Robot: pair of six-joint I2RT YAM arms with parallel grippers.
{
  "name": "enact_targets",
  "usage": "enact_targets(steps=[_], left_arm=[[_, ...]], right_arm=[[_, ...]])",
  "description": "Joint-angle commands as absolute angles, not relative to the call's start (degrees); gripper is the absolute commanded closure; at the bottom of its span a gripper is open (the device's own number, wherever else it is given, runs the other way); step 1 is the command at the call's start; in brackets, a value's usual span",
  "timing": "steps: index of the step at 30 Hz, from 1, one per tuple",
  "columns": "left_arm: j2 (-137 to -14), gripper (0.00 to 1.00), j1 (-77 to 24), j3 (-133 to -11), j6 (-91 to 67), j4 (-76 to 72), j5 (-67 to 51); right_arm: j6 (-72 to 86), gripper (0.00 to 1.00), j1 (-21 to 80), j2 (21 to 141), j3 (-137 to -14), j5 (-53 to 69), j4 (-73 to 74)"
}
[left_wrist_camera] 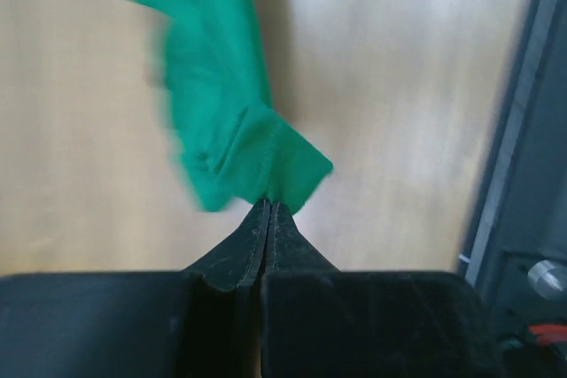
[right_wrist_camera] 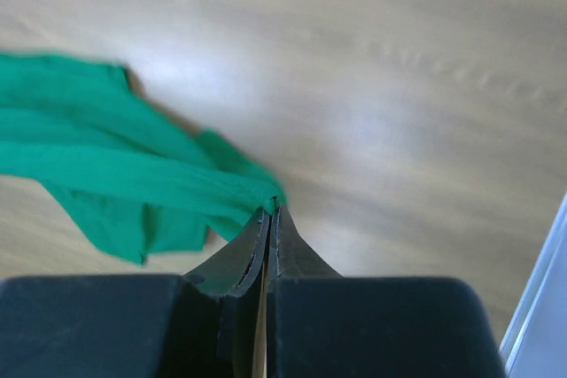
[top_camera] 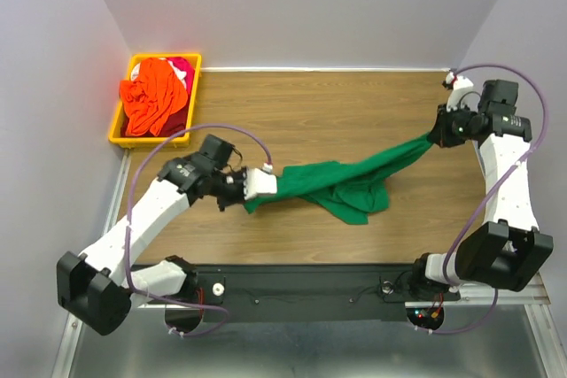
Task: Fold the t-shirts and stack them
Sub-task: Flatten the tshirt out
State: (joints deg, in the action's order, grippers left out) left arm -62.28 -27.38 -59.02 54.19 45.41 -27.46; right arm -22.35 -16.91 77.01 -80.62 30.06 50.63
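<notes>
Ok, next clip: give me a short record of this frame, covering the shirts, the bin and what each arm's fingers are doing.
green shirt: unfolded, pulled into a twisted band between the two arms above the table
left fingers: shut on one end of the green shirt
right fingers: shut on the other end
orange shirt: crumpled in the bin
red-pink shirt: in the bin, mostly under the orange shirt
bin position: far left corner of the table
folded stack: none visible
</notes>
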Motion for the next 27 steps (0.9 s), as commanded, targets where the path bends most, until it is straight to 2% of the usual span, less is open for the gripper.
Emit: enact_targets(steps=[1, 8, 9, 10, 13, 15, 16, 18, 21, 27], left_arm=[[-62.0, 0.92, -33.4, -51.6, 56.9, 43.0, -25.2], [-73.1, 0.88, -38.7, -55.7, 60.5, 42.5, -27.2], [-76.3, 0.85, -38.9, -56.8, 60.9, 41.7, -27.3], [-77.9, 0.75, -39.0, -59.3, 60.8, 41.3, -27.9], [-83.0, 0.59, -38.1, -64.1, 55.2, 38.2, -26.3], [-84.6, 0.52, -33.2, -65.6, 53.7, 36.0, -27.1], [-84.6, 0.44, -31.3, -66.2, 51.3, 34.5, -28.5], [-83.2, 0.43, -27.1, -66.2, 49.0, 33.8, -29.9], [-77.6, 0.42, -26.8, -64.3, 45.3, 33.2, -30.1], [-68.0, 0.41, -36.6, -58.5, 33.0, 28.8, -22.0]], right_arm=[[-28.0, 0.99, -17.4, 74.2, -75.1, 26.4, 51.6], [-28.4, 0.99, -17.4, 76.5, -73.5, 27.2, 52.2], [-28.5, 0.99, -17.4, 77.0, -73.4, 27.9, 52.2], [-28.3, 0.99, -17.4, 77.9, -73.3, 28.1, 52.5], [-28.0, 0.99, -17.4, 79.6, -73.4, 27.3, 52.4], [-28.1, 0.99, -17.4, 80.7, -73.7, 26.2, 52.3], [-28.0, 0.99, -17.4, 82.1, -74.4, 24.7, 52.1], [-27.1, 0.99, -17.4, 83.7, -75.1, 20.9, 51.5], [-24.8, 0.99, -17.4, 86.8, -75.4, 16.4, 48.8], [-20.7, 0.99, -17.4, 90.0, -75.6, 15.3, 46.8]])
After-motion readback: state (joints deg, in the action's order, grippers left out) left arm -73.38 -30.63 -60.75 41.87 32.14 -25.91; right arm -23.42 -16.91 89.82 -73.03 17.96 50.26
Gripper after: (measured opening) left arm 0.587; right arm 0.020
